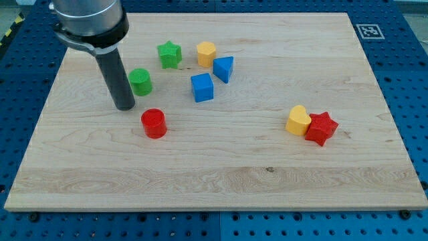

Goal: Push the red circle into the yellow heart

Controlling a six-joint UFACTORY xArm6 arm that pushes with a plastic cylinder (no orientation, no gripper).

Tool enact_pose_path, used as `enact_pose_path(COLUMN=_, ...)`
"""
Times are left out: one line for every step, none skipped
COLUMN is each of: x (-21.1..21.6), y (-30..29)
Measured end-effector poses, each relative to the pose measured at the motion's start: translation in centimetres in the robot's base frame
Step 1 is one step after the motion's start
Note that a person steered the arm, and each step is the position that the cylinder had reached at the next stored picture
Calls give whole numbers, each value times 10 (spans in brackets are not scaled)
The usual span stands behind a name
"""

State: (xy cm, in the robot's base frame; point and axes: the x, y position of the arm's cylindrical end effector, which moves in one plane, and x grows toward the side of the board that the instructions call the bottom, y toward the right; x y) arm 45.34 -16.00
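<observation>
The red circle [154, 123] is a short red cylinder left of the board's middle. The yellow heart [298, 120] lies far to the view's right, touching a red star [322, 128] on its right side. My tip [125, 106] stands on the board just up and to the left of the red circle, a small gap apart from it, and right beside the green circle [140, 82].
A green star [170, 54], a yellow hexagon [206, 53], a blue triangle [224, 68] and a blue cube [202, 88] cluster near the view's top, above the red circle. The wooden board [221, 181] sits on a blue perforated table.
</observation>
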Motion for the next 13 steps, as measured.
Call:
enact_pose_path(x=8, y=22)
enact_pose_path(x=20, y=35)
enact_pose_path(x=39, y=21)
enact_pose_path(x=54, y=23)
enact_pose_path(x=49, y=54)
enact_pose_path(x=46, y=95)
enact_pose_path(x=33, y=141)
enact_pose_path(x=22, y=189)
enact_pose_path(x=22, y=224)
enact_pose_path(x=22, y=251)
enact_pose_path(x=22, y=254)
enact_pose_path(x=22, y=253)
enact_pose_path(x=-40, y=253)
